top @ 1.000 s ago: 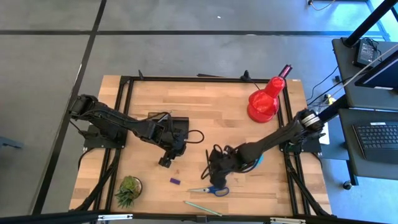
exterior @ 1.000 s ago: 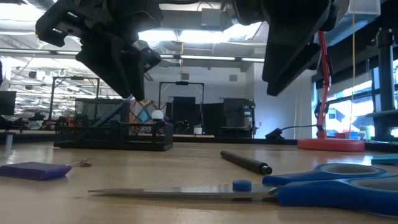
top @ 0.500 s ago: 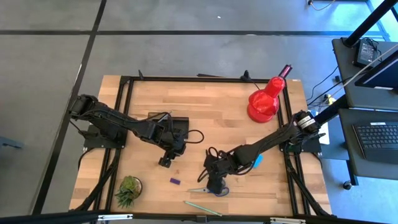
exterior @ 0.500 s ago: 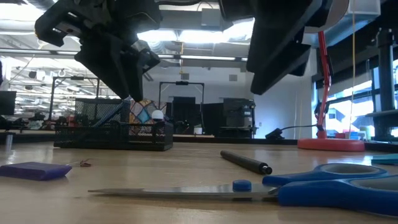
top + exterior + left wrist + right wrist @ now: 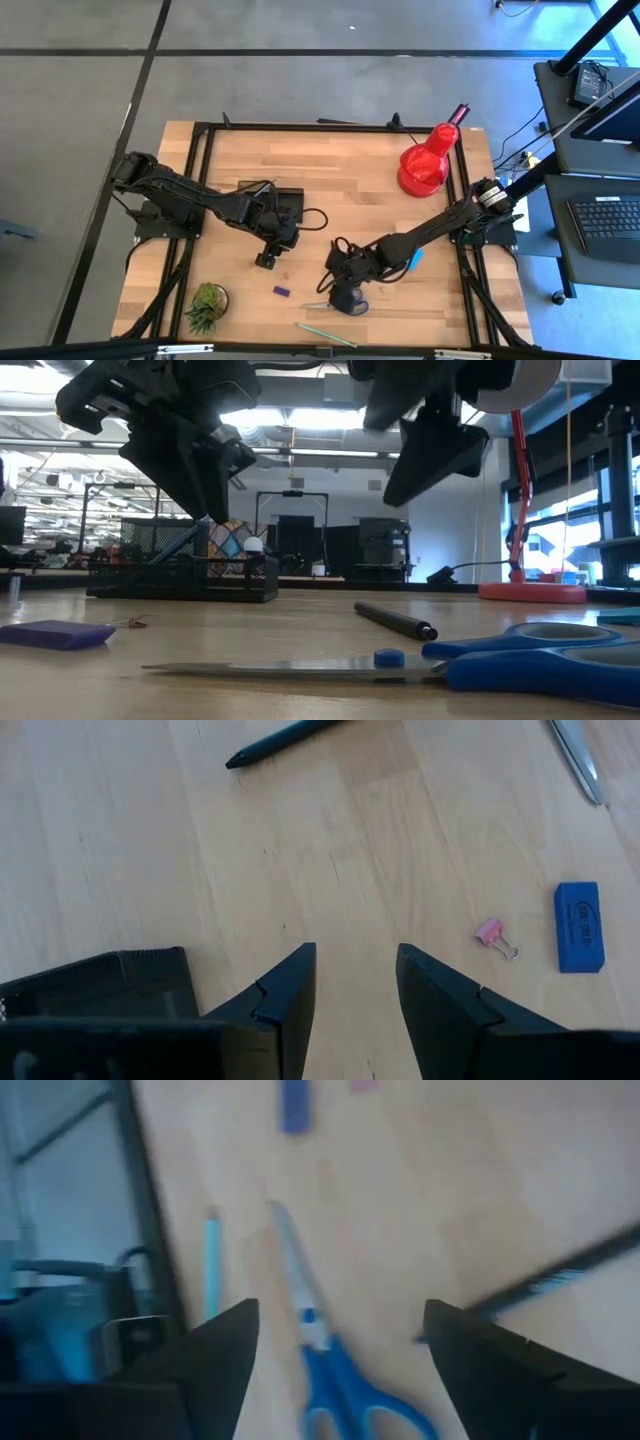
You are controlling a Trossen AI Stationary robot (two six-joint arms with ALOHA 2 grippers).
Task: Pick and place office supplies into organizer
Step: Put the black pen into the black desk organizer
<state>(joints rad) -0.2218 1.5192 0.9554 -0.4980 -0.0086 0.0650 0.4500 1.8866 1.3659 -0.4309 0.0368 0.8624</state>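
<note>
We are finding the right gripper hanging over the scissors, its fingers spread wide apart and holding nothing; in its wrist view the scissors are lying between the two fingers, blades pointing away. The left gripper is waiting just beside the organizer, fingers parted and empty over bare wood. We are judging the main risk to be a poor grasp: the scissors are flat, thin steel with smooth blue plastic handles, lying flush on the table, so the fingers may skid off the blades or press into the wood instead of getting under. A grip taken far from the pivot may let the scissors swing or slip out in transit. The dark pen is lying near the handles and could be knocked rolling, being round and smooth. The long scissors may also catch on the organizer's rim; in the low view the organizer is showing as black wire mesh with a taller section. Other supplies are lying apart: a small blue block, a pink binder clip and a pale teal pencil near the front edge. The table is pale, fine-grained wood.
</note>
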